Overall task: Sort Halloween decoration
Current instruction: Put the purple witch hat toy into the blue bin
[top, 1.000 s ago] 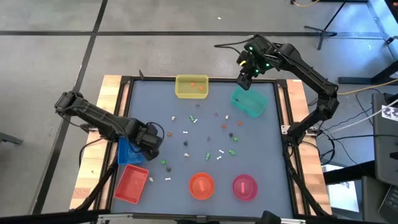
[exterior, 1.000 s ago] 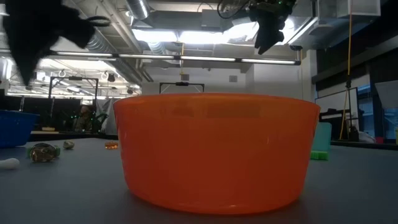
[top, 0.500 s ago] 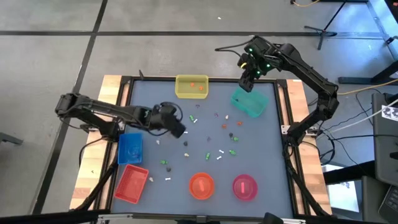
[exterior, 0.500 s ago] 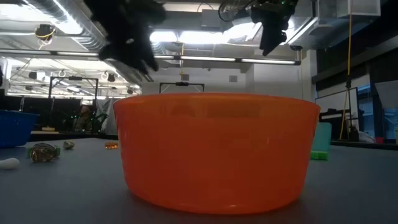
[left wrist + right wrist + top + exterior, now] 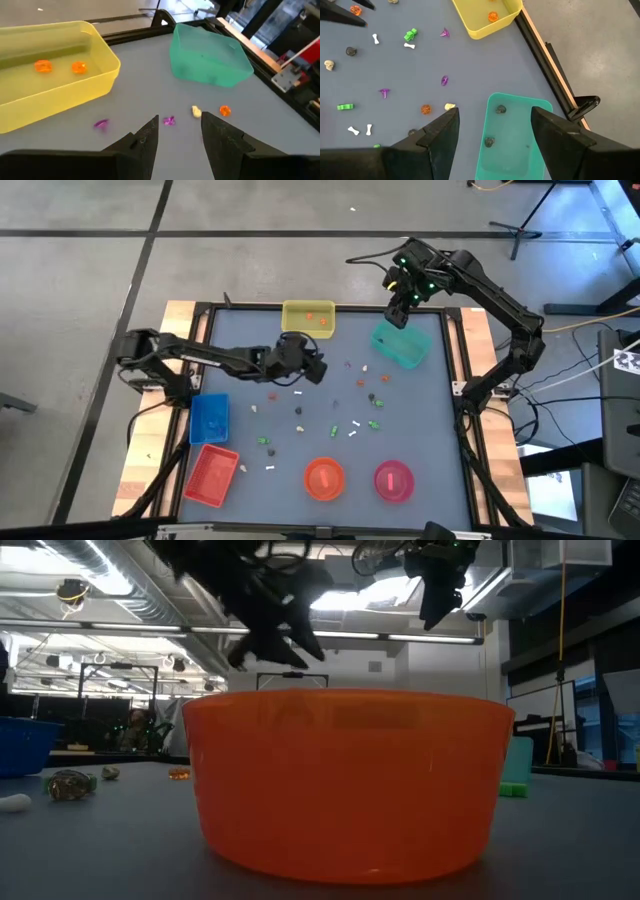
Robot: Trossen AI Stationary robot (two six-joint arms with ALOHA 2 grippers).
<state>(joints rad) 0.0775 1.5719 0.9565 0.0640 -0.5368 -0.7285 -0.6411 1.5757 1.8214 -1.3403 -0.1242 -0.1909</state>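
grey surface (image 5: 430, 450) strewn with tiny trinkets (image 5: 352, 425) in orange, white, green, purple and dark grey, mostly mid-table. two orange pieces (image 5: 43, 66) already in yellow tray (image 5: 308, 320); two dark ones (image 5: 500, 109) in teal tray (image 5: 402, 345). left end effector (image 5: 318, 368) reaching toward centre, just below yellow tray, fingers (image 5: 145, 140) spread, nothing pinched. right end effector (image 5: 396, 311) hovering over teal tray, fingers (image 5: 440, 132) spread wide, empty. blue tray (image 5: 209, 418) midway along left edge; red tray (image 5: 211, 475), orange bowl (image 5: 324, 478) and pink bowl (image 5: 393, 480) along near edge.

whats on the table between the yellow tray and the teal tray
Bare table between the yellow tray and teal tray, seen in the left wrist view; the purple trinkets lie nearer the left gripper.
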